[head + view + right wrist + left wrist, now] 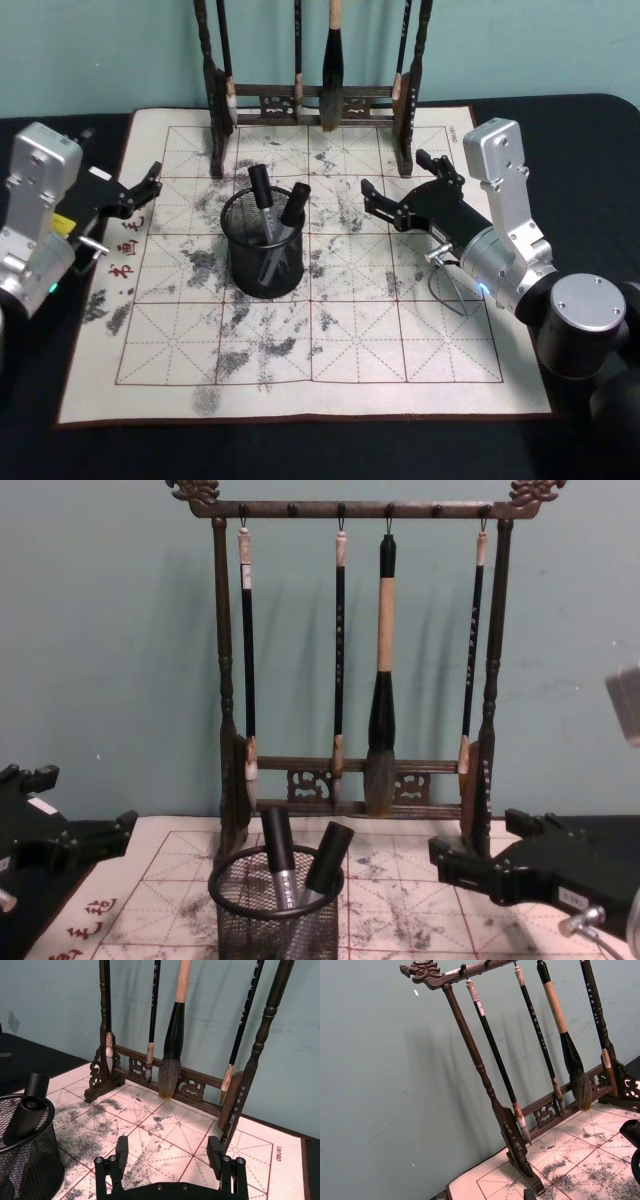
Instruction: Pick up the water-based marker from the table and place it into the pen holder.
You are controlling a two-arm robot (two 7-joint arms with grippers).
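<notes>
Two black-capped, grey-barrelled water-based markers (266, 215) stand tilted inside the short round black wire-mesh pen holder (265, 262), which sits on the white, red-gridded, ink-stained mat of the black bench (590, 110). The right hand (398, 187) hangs open and empty just beside the holder. The left hand (150, 180) is open and empty near the mat's left edge.

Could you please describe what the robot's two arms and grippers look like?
Both arms have boxy silver-grey housings and black wrist sections. The right gripper and left gripper are black with short two-finger jaws. The right arm carries a thin looped cable and a round silver joint cap.
</notes>
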